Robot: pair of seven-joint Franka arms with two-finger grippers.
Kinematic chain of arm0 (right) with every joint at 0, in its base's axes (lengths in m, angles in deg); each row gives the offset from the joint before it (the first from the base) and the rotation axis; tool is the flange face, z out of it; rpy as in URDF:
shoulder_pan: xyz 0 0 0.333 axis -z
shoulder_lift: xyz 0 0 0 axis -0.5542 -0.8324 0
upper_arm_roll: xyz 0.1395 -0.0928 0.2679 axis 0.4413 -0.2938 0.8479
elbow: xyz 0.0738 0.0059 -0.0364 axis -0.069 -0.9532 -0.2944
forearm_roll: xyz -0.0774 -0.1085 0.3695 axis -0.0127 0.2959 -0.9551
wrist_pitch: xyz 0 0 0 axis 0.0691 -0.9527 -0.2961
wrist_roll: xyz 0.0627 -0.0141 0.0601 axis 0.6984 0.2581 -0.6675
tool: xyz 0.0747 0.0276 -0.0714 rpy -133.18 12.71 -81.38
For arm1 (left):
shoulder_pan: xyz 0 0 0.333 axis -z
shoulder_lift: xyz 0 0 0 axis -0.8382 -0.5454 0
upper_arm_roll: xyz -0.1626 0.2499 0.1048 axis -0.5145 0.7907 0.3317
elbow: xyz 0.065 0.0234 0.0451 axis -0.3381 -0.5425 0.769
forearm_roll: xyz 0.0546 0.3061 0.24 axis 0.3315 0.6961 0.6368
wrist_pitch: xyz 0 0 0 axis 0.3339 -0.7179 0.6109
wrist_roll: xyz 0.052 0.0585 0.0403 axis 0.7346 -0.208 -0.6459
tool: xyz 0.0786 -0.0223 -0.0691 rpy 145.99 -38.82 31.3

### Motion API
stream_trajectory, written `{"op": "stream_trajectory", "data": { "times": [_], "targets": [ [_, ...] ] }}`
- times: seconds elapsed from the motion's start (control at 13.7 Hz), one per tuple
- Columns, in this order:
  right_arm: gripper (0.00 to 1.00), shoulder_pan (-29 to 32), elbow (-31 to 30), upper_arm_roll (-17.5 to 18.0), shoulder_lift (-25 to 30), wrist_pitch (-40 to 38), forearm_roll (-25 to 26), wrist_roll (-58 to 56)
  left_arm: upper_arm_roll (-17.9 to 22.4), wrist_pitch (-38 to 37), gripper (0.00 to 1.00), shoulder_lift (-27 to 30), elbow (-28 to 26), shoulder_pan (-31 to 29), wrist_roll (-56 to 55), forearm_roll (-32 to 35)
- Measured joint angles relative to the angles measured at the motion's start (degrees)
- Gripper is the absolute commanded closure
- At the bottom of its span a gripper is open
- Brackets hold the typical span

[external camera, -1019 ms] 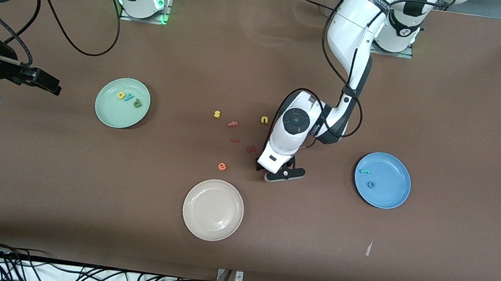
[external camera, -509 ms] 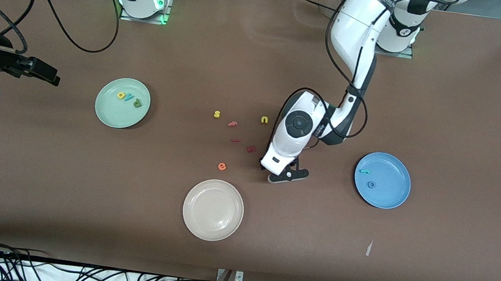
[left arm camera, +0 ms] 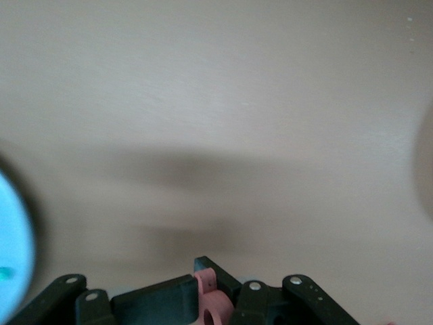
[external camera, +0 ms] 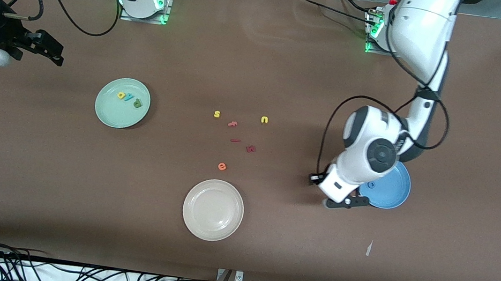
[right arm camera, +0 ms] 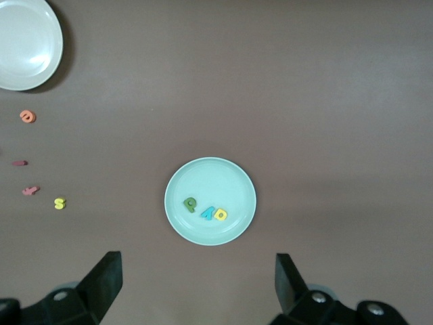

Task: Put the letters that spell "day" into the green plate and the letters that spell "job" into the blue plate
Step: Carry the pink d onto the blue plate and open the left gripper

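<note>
Table (external camera: 287,69) is covered in a matt brown sheet, smooth, with faint creases seen near the bases. White plate (external camera: 213,210) is glossy; highlights are seen on its rim. Green plate (external camera: 112,113) and blue plate (external camera: 395,194) look smooth, with a duller sheen. Pink letter (left arm camera: 211,305) looks like matt foam. Arm shells are glossy white plastic; finger parts are matt black.
</note>
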Motion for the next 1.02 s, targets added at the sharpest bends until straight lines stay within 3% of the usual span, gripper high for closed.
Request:
{"op": "stream_trajectory", "data": {
  "times": [0.22,0.36,0.44,0.51,0.58,0.66,0.95,1.02],
  "targets": [
    [0.00,2.1,-1.1,0.1,0.1,1.0,-0.3,0.0,-2.1,-1.8,0.99,3.9,-6.0,-7.5,9.0,0.3],
    [0.00,3.2,-1.4,0.3,0.1,1.1,-0.8,-0.2,-2.7,-2.3,0.97,5.9,-9.5,-10.8,11.9,4.2],
    [0.00,3.4,-1.4,0.4,0.1,1.1,-1.0,-0.2,-3.5,-2.4,0.91,6.8,-10.9,-12.2,12.3,6.3],
    [0.00,3.4,-1.4,0.5,0.1,1.1,-1.0,-0.2,-4.1,-2.4,0.82,7.7,-12.0,-13.3,12.5,7.7],
    [0.00,3.5,-1.4,0.7,0.1,1.1,-1.0,-0.2,-4.5,-2.4,0.49,8.4,-13.0,-14.0,13.0,8.5],
    [0.00,3.6,-1.4,0.9,0.1,1.1,-1.1,-0.2,-4.6,-2.5,0.27,8.9,-13.6,-14.5,13.9,8.7],
    [0.00,5.2,-1.4,3.3,0.1,1.1,-1.1,-0.2,-4.8,-2.5,0.01,9.2,-14.3,-15.9,15.8,8.7],
    [0.00,5.2,-1.4,3.5,0.1,1.1,-1.1,-0.2,-4.9,-2.5,0.00,9.2,-14.3,-16.0,15.9,8.7]
  ]
}}
